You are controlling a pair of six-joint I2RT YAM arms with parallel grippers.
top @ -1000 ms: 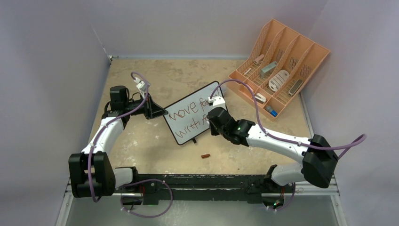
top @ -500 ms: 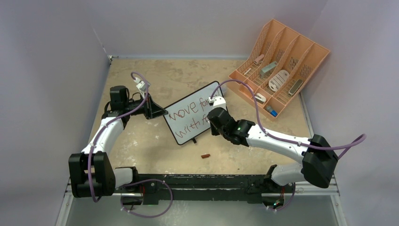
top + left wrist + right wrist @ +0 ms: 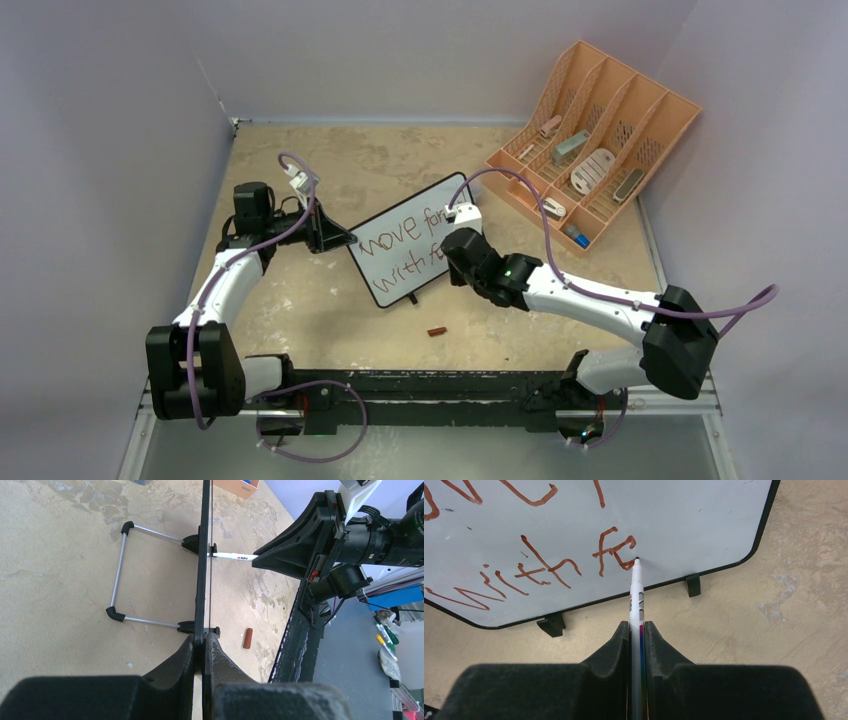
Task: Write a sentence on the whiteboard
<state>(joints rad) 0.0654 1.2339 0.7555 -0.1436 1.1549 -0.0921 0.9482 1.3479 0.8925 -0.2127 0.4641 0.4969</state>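
On the whiteboard (image 3: 684, 520), right claw (image 3: 637, 626) grasps the marker (image 3: 636, 587), left claw (image 3: 203, 639) pinches its edge: press lightly, stroke evenly.

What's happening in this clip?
The left gripper clamps the whiteboard by its edge as it stands on the table. The right gripper holds a marker with its tip on the board. It is partway through a second line of red-brown writing, which reads "with f" plus an unfinished letter.
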